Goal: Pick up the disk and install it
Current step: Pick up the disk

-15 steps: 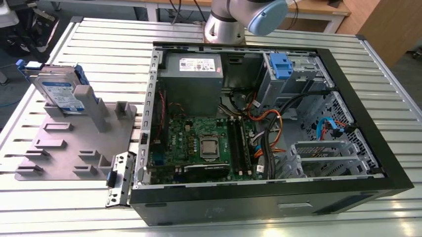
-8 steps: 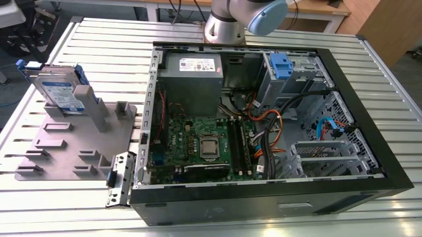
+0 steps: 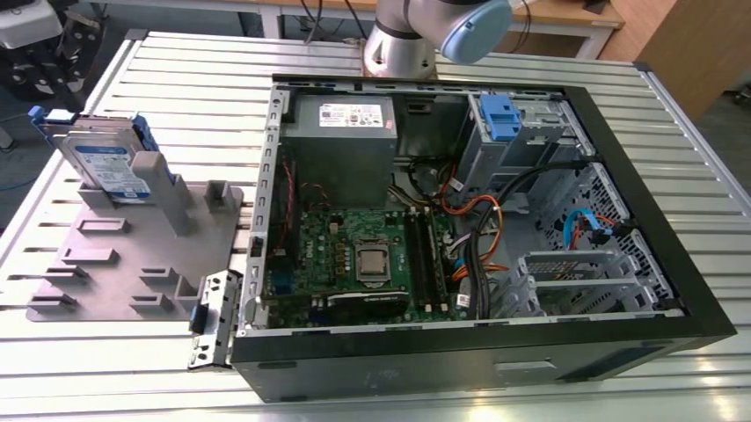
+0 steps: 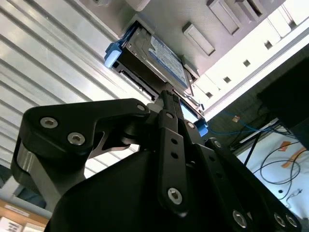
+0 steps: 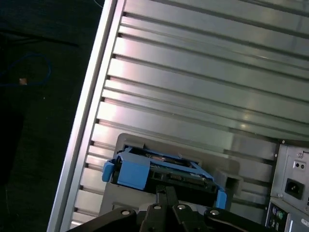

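The disk stands on edge in the grey holder on the exterior view's left; it is silver with a blue-and-white label and blue side rails. In both wrist views the disk lies just beyond my gripper's tips. My gripper is shut, its black fingers pressed together with nothing between them. It hangs apart from the disk.
An open computer case lies flat on the slatted metal table, with a motherboard, cables and a grey power supply inside. A bare blue bracket sits in the drive bay. The arm's base stands behind the case.
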Robot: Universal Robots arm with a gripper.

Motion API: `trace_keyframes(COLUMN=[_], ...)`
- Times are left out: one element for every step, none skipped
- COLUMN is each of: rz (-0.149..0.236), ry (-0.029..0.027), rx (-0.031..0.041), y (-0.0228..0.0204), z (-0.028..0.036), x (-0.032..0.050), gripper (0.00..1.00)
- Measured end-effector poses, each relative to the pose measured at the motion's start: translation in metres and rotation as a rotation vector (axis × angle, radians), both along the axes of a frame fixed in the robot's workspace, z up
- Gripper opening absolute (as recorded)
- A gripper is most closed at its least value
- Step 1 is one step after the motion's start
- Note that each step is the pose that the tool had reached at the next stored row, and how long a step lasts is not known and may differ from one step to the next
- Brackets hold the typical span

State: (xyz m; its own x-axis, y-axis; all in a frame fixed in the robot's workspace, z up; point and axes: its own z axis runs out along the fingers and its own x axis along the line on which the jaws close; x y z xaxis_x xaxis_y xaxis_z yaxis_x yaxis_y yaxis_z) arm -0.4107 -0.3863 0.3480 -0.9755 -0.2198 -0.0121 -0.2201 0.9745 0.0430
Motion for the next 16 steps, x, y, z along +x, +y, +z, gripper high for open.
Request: trace_keyframes(rz=[0.018, 0.036, 0.056, 0.074, 0.092, 0.11, 0.128, 0.146, 0.165, 0.183, 0.219, 0.237, 0.255, 0.273, 0.292, 0.31], ry=[0.0001, 0.0, 0.0, 0.0, 0.0001, 0.0, 0.0001, 0.0, 0.0, 0.0, 0.0, 0.0, 0.0, 0.0, 0.0, 0.0001], rx=[0.0, 0.0, 0.0, 0.0, -0.0001, 0.0, 0.0, 0.0, 0.0, 0.0, 0.0, 0.0, 0.0, 0.0, 0.0, 0.0], y=[0.0, 0.0, 0.0, 0.0, 0.0, 0.0, 0.0, 0.0, 0.0, 0.0, 0.0, 0.0, 0.0, 0.0, 0.0, 0.0], z=[0.0, -0.0001, -0.0001, -0.0002, -0.0002, -0.0003, -0.0003, -0.0004, -0.0004, -0.0005, -0.0006, -0.0006, -0.0007, -0.0007, -0.0008, -0.0008], x=[0.0, 0.0, 0.0, 0.0, 0.0, 0.0, 0.0, 0.0, 0.0, 0.0, 0.0, 0.0, 0.0, 0.0, 0.0, 0.0], gripper=[0.11, 0.11, 0.11, 0.11, 0.11, 0.11, 0.11, 0.11, 0.11, 0.11, 0.11, 0.11, 0.11, 0.11, 0.11, 0.11])
